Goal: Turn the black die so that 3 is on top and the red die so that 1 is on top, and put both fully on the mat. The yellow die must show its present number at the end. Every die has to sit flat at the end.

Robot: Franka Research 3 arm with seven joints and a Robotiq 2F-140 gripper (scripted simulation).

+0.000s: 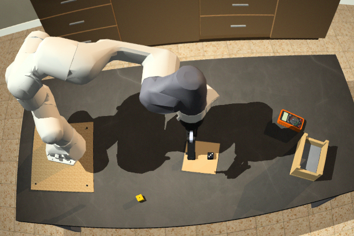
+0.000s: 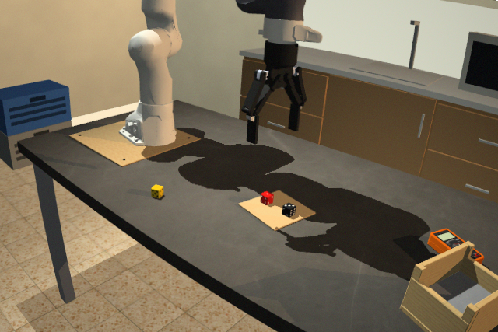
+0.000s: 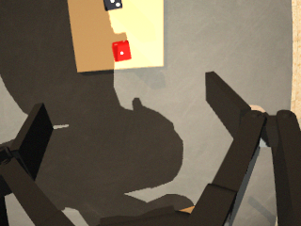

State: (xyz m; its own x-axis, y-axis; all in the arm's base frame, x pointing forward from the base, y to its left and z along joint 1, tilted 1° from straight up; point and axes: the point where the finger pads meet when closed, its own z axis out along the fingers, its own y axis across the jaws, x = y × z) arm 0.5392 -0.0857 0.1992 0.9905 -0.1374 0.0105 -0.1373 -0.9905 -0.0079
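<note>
The tan mat [image 1: 199, 167] [image 2: 270, 219] [image 3: 85, 38] lies mid-table. The black die [image 1: 211, 155] [image 2: 289, 209] [image 3: 112, 0] sits flat on it with three pips in a diagonal on top. The red die [image 2: 266, 197] [image 3: 122, 51] sits flat on the mat beside it with one white pip on top; in the top view a finger hides it. The yellow die [image 1: 139, 197] [image 2: 157, 191] sits on the bare table near the front edge, well apart from the mat. My gripper [image 2: 273, 131] [image 3: 126, 101] is open and empty, high above the mat.
An orange multimeter [image 1: 290, 120] [image 2: 446, 238] and an open wooden box [image 1: 297, 155] [image 2: 426, 304] are at the table's right end. The arm's base stands on a wooden board [image 1: 62, 176] [image 2: 100, 143] at the left. A blue case [image 2: 33, 105] stands beyond the table's left end.
</note>
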